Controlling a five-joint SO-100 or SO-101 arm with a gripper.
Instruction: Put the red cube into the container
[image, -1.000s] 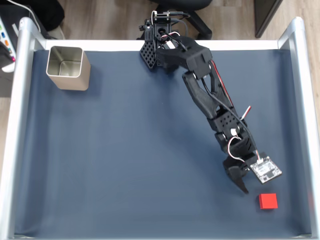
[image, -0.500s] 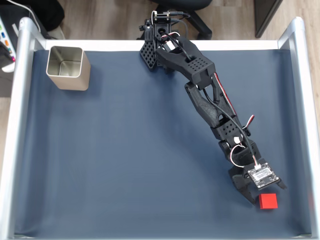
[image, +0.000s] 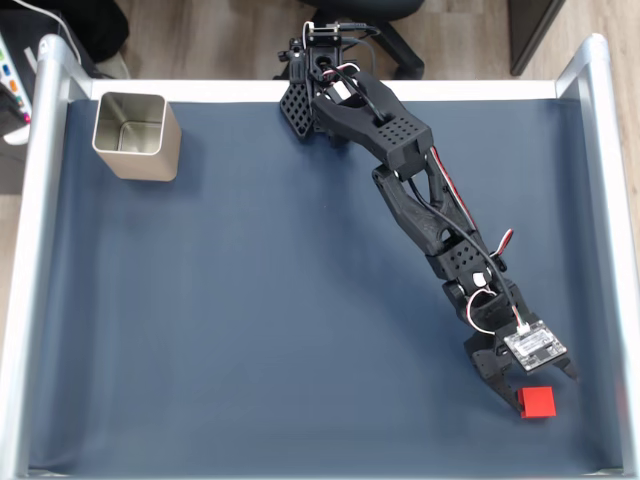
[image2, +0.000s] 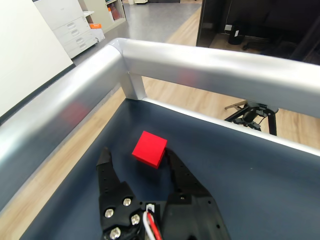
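Note:
The red cube (image: 537, 402) lies on the dark blue mat near the front right corner in the fixed view. My gripper (image: 534, 384) is low just behind it, open, with one finger on each side of the cube's near edge. In the wrist view the red cube (image2: 149, 148) sits just beyond the two black fingertips, and my gripper (image2: 137, 154) stands open with nothing held. The container (image: 137, 135), a square silvery tin, stands upright and empty at the far left back corner, a long way from the arm's tip.
Silver rails (image: 607, 250) frame the blue mat (image: 250, 300), and the corner rail (image2: 200, 65) rises close behind the cube. The arm's base (image: 325, 60) sits at the back middle. Wide open mat lies between cube and tin.
The arm has stretched farther toward the front right. The gripper has moved closer to the cube, from beside it to straddling its near edge. The cube and tin have not moved.

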